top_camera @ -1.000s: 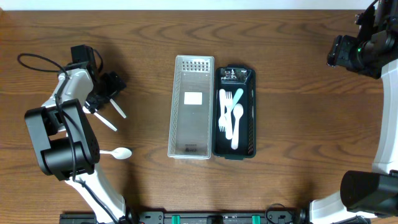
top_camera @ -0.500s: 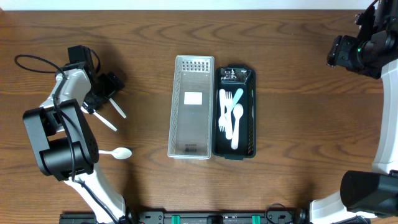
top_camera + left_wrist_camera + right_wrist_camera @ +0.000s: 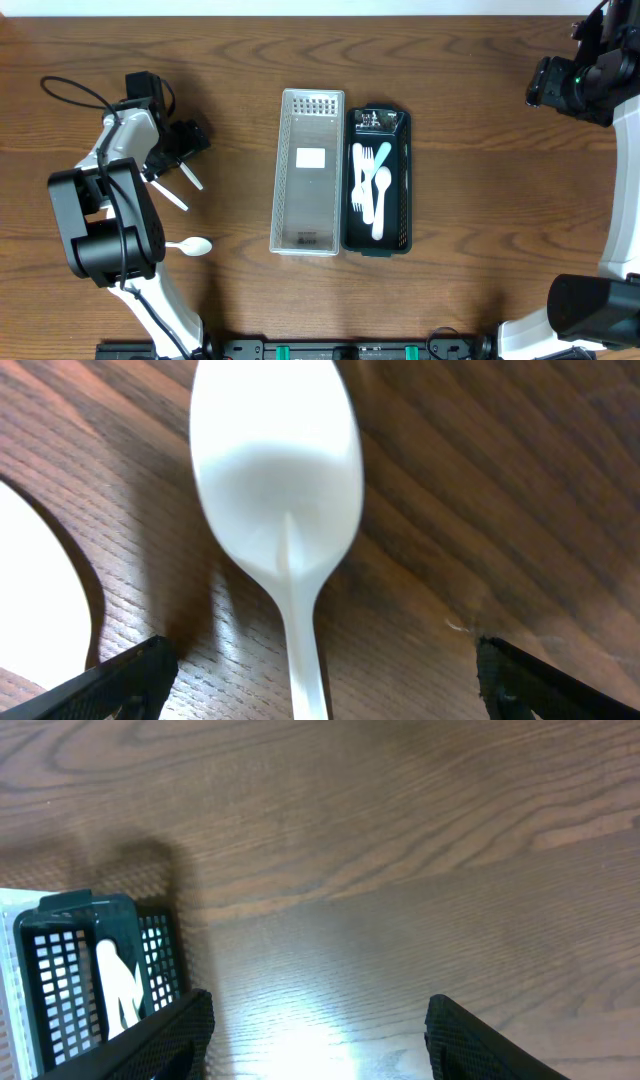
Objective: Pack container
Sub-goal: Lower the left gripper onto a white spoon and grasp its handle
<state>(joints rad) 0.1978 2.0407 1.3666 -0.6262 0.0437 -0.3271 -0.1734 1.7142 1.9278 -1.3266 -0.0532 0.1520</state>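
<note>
A black slotted container (image 3: 400,180) stands at the table's middle and holds several white utensils and a teal one (image 3: 382,153). Two white utensils (image 3: 189,175) lie on the table by my left gripper (image 3: 182,140). In the left wrist view a white spoon (image 3: 275,480) lies bowl away from me, its handle running between my open left gripper's (image 3: 320,690) wide-apart fingers, untouched. Another white spoon (image 3: 190,246) lies nearer the front. My right gripper (image 3: 320,1030) is open and empty over bare wood, right of the container's corner (image 3: 90,970).
A clear rectangular tray or lid (image 3: 310,172) lies directly left of the black container, touching it. A second white utensil's rounded end (image 3: 35,590) shows at the left edge of the left wrist view. The left arm's cable (image 3: 70,92) loops at the far left.
My left arm has shifted slightly to the right over the two white utensils. The right arm and the container have not moved.
</note>
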